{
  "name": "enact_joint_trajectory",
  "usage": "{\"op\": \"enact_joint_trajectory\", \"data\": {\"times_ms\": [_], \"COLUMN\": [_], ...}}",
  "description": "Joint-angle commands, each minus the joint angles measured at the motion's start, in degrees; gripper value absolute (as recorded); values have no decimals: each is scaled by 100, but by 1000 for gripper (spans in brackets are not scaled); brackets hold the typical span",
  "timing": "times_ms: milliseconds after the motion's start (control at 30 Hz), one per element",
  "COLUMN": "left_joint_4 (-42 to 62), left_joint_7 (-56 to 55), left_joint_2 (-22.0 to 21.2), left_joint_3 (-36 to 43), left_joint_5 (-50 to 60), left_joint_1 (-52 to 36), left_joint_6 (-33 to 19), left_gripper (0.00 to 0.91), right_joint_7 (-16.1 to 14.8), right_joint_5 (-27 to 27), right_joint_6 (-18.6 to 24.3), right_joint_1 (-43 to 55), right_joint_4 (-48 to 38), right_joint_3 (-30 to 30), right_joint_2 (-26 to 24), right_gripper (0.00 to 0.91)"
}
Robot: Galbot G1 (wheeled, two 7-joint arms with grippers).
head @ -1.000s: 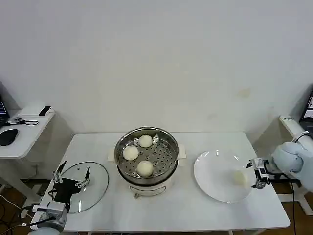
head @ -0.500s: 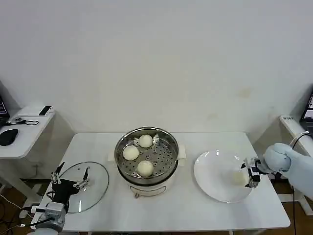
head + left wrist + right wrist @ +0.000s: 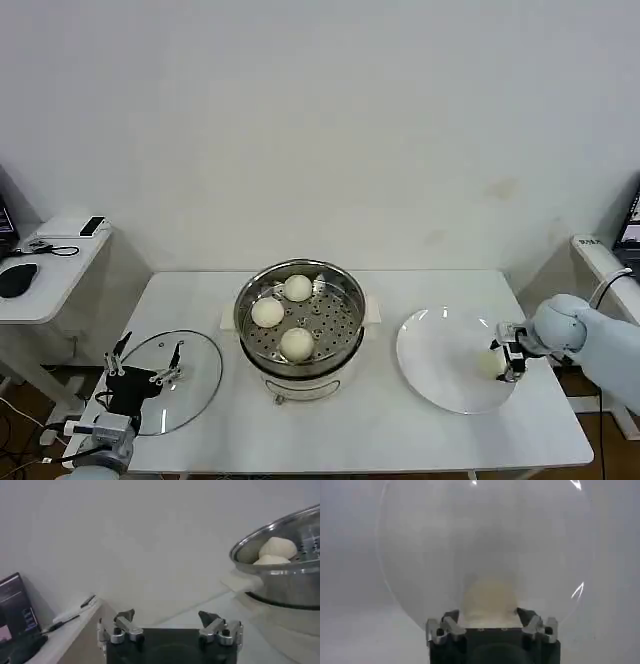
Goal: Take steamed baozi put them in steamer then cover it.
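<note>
Right gripper (image 3: pixel 503 357): fingers spread, sitting either side of the last baozi (image 3: pixel 489 364) on the white plate (image 3: pixel 435 350); whether they are touching it cannot be told.
Right wrist view: showing that baozi (image 3: pixel 489 597) between the open fingers.
Left gripper (image 3: pixel 146 362): fingers spread, hovering over the glass cover (image 3: pixel 196 377).
Steamer (image 3: pixel 300 318): sitting uncovered between both grippers, holding three baozi (image 3: pixel 297 343).
Left wrist view: showing the steamer (image 3: pixel 284 565) rim ahead.
</note>
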Motion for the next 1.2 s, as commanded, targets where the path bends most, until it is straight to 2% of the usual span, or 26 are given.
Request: {"op": "enact_joint_trajectory", "data": {"times_ms": [33,267,600,767,833,1033,1200], "left_joint_4": [-19,-43,-60,-65,-66,-108,-106], "left_joint_7": [-5,-10,-17,-13,-11,-6,-8], "left_joint_2": [-13,-27,-38,-33,-36,-12,-27], "left_joint_3": [-10,-44,-63,-27,-24,-26,-4], "left_joint_5": [2,-5,-24,-15,-15,-24,-27], "left_joint_1": [16,52,47,11,-18,-58,-52], "left_joint_6": [-7,-26,-45,-33,-17,3,9], "left_gripper": [907,907,907,907,907,907,907], "right_joint_7": [-35,-143,-173,-123,-117,17,332], "right_joint_5": [6,136,532,945,982,1586,2164], "right_joint_6": [-38,-63,-126,-287,-404,-825,-1200], "right_joint_1": [29,284,1475,2231,2542,3481,4129], "right_joint_4": [-19,122,490,870,1001,1156,1260], "right_joint_3": [-12,-2,-519,-846,-1014,-1526,-2139], "right_joint_2": [39,-7,-198,-198,-150,230,864], "right_gripper": [655,635,625,625,625,625,635]}}
